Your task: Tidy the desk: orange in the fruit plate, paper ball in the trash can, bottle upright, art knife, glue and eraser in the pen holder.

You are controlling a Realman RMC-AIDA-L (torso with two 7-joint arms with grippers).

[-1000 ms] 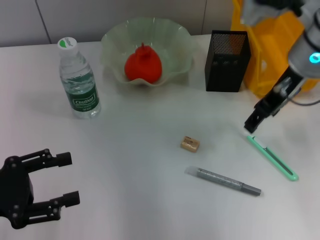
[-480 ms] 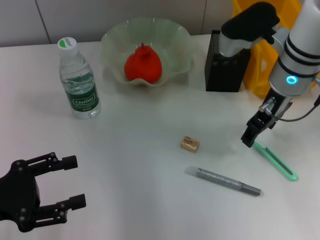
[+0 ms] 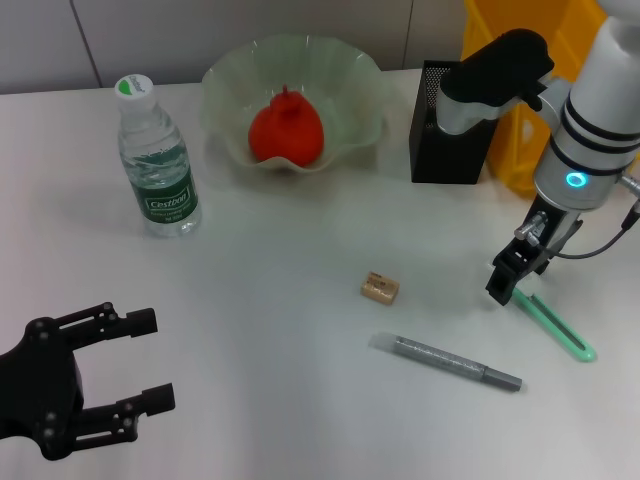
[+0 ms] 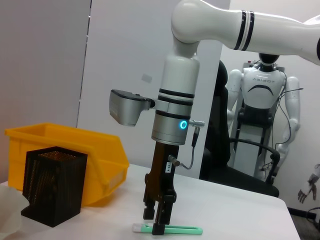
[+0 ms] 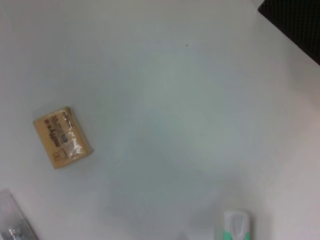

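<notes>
White desk (image 3: 300,250): right gripper (image 3: 503,283), fingers widely parted at knife (image 3: 550,322) end, should straddle it squarely before closing; left gripper (image 3: 140,360) wide, lower left.

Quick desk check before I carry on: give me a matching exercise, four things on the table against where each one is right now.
Things:
1. orange
2. bottle
3. art knife
4. eraser

Places:
A. flat on the table, under the right hand
B. upright on the table, beside the fruit plate
C. in the fruit plate
D. alone on bare table, near the glue

Pairs: 1-C, 2-B, 3-A, 4-D
</notes>
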